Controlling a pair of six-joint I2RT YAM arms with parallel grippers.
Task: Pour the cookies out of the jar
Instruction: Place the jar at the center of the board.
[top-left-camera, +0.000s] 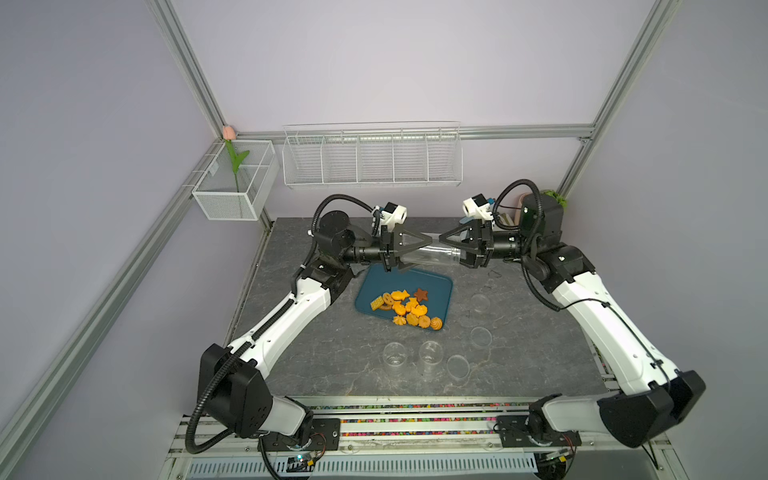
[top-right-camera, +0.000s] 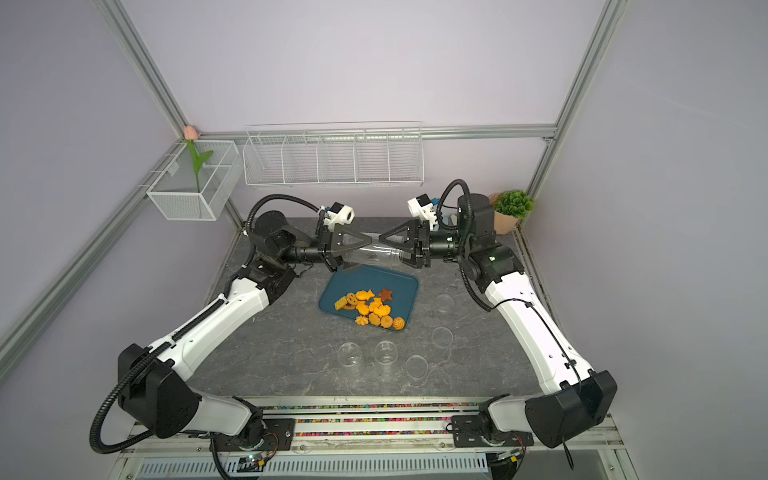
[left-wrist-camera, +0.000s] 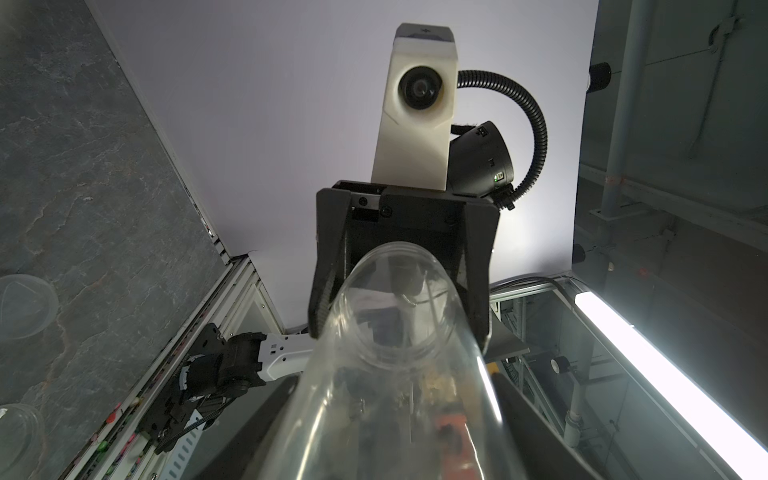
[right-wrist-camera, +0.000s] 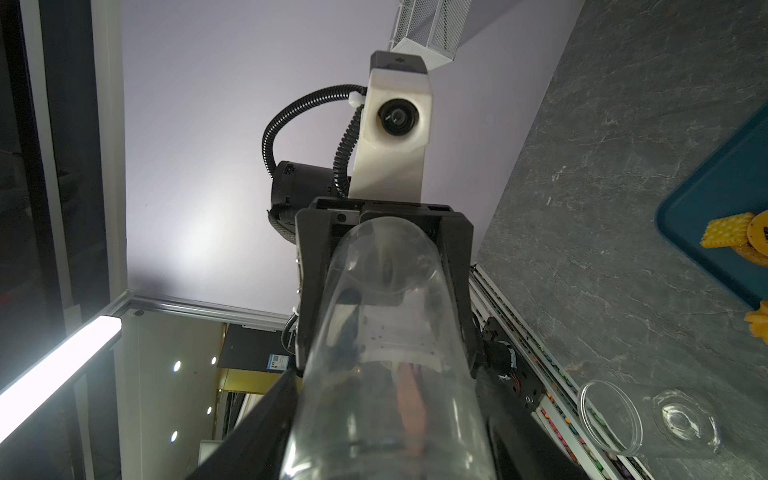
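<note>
Left gripper (top-left-camera: 417, 254): clamping the jar (top-left-camera: 432, 255), holding it level above the tray (top-left-camera: 438, 286).
Right gripper (top-left-camera: 451, 252): flanking the mouth end; cannot tell whether it is gripping.
Cookies (top-left-camera: 405, 309): lying piled on the tray.

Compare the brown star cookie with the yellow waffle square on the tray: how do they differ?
The brown star cookie is dark brown; the waffle square is yellow. The star has points; the waffle square is four-sided with a grid pattern. The star lies toward the far side of the teal tray, to the robot's right; the waffle square lies near the tray's edge on the robot's left. Both lie on the tray, out of the jar.
</note>
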